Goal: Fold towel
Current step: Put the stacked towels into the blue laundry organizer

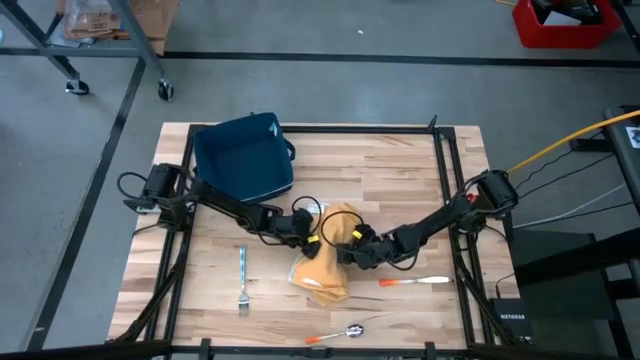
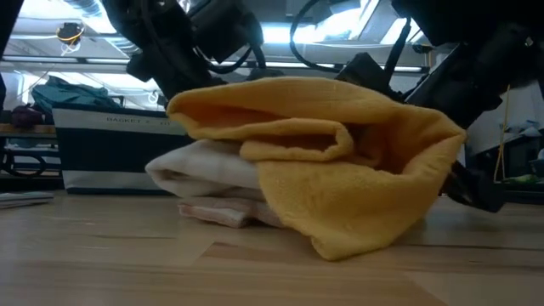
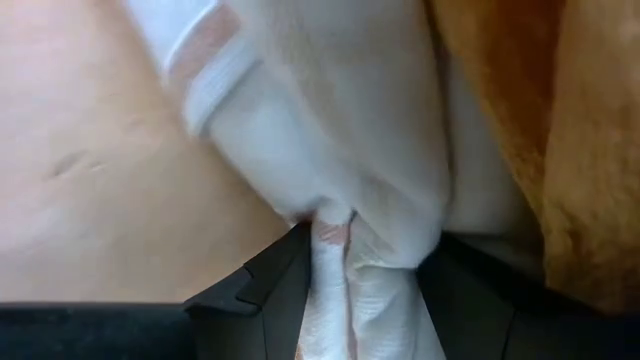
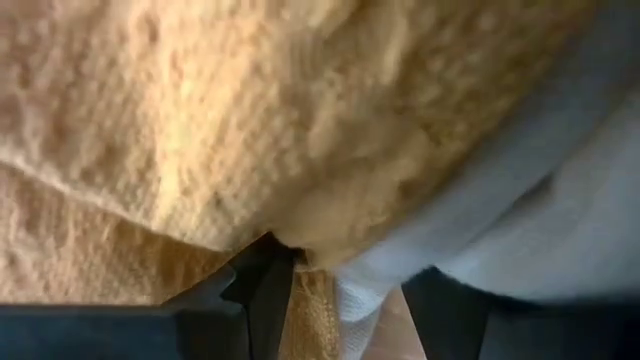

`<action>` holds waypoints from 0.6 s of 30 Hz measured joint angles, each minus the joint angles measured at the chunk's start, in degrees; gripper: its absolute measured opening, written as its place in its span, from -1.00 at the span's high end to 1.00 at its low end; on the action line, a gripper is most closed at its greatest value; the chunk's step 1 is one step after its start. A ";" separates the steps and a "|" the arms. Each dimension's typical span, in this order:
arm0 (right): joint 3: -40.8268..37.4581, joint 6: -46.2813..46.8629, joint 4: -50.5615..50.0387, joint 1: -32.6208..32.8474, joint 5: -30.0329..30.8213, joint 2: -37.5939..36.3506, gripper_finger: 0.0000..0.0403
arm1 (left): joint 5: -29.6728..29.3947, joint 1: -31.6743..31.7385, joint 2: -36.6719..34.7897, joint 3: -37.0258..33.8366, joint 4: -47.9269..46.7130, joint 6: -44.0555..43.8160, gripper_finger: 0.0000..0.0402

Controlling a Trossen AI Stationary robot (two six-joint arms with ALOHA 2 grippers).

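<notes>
The towel (image 1: 328,262) is yellow terry on one side and white on the other. It lies bunched in the middle of the table. In the low view the towel (image 2: 340,187) has its yellow top layer arched over a white roll that rests on the wood. My left gripper (image 1: 304,231) is part open around the towel's far left part. My right gripper (image 1: 351,246) is part open around its far right part, so both arms meet over the cloth. My left gripper has a gathered white fold of the towel (image 3: 336,262) between its two fingers, coming from the table's left. Several layers bunch there, and the cloth spreads out slack beyond the fingers. My right gripper has the towel's edge (image 4: 320,250) between its fingers where the yellow terry meets the white side, coming from the table's right. That part is raised off the table, and the yellow layer drapes down from it.
A dark blue basket (image 1: 243,160) stands at the far left of the table. A fork (image 1: 242,276) lies near the left arm, an orange-handled knife (image 1: 415,282) right of the towel, and a spoon (image 1: 338,333) by the near edge.
</notes>
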 joint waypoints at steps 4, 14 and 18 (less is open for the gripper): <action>-0.03 -0.88 0.68 -0.67 0.56 0.10 0.10 | 3.68 0.10 1.86 -0.14 5.68 1.47 0.14; -0.33 -5.81 3.38 -2.03 0.72 0.32 0.10 | 7.34 0.50 3.61 -0.37 10.87 2.01 0.14; -0.44 -8.17 4.81 -2.05 1.17 0.48 0.10 | 8.11 0.53 3.75 -0.52 12.71 2.39 0.14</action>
